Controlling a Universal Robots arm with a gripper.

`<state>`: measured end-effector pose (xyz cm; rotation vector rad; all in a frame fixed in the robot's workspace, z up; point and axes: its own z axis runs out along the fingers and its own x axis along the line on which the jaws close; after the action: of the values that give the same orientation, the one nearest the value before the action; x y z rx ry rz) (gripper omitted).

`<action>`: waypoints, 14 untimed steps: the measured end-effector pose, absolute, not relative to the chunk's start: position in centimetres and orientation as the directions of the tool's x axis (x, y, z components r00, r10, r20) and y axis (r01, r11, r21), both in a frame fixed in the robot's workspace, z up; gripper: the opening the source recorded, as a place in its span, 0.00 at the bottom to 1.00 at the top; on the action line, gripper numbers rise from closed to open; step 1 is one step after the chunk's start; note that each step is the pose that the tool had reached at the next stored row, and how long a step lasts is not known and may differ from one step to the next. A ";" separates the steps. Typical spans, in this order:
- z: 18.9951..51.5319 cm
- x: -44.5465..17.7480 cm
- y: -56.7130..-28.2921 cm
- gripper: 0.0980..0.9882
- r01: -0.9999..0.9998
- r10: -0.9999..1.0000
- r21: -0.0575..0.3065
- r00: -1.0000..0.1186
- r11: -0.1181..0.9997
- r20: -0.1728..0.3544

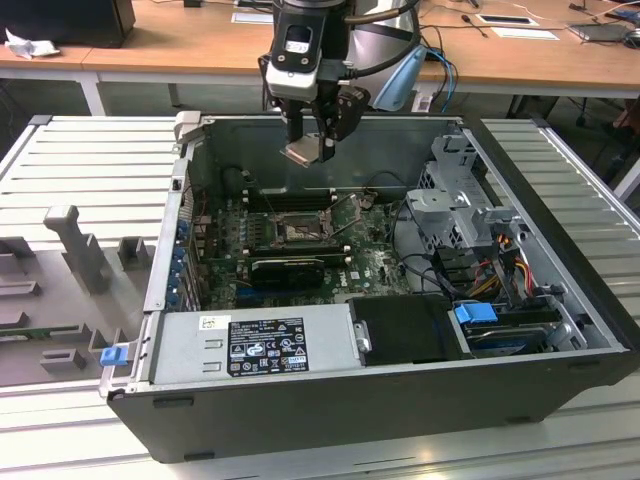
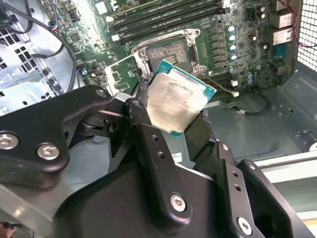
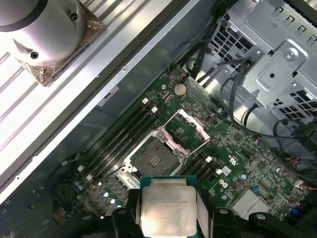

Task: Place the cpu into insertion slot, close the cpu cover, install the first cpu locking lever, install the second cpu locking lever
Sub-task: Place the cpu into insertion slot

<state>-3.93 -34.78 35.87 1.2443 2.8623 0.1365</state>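
My gripper hangs above the open computer case, shut on the cpu, a small square chip with a silver-grey top. In both wrist views the cpu sits between the black fingers, held by two opposite edges. The insertion slot lies below on the green motherboard, bare inside. The cpu cover stands flipped open beside the slot. The chip is well above the slot and apart from it.
A black card lies in front of the slot, with memory slots behind it. The power supply fills the case front. A metal drive cage and cables are at the exterior view's right. Grey fixtures stand on the slatted table.
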 end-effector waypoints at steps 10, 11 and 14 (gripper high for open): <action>35.8 -3.9 -34.8 0.49 0.753 0.755 0.087 -0.656 0.652 0.019; 35.8 -3.9 -34.8 0.49 0.755 0.756 0.087 -0.654 0.650 0.019; 35.8 -3.9 -34.8 0.49 0.761 0.762 0.087 -0.647 0.643 0.019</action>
<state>-3.93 -34.78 35.79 1.3113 2.8299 0.1358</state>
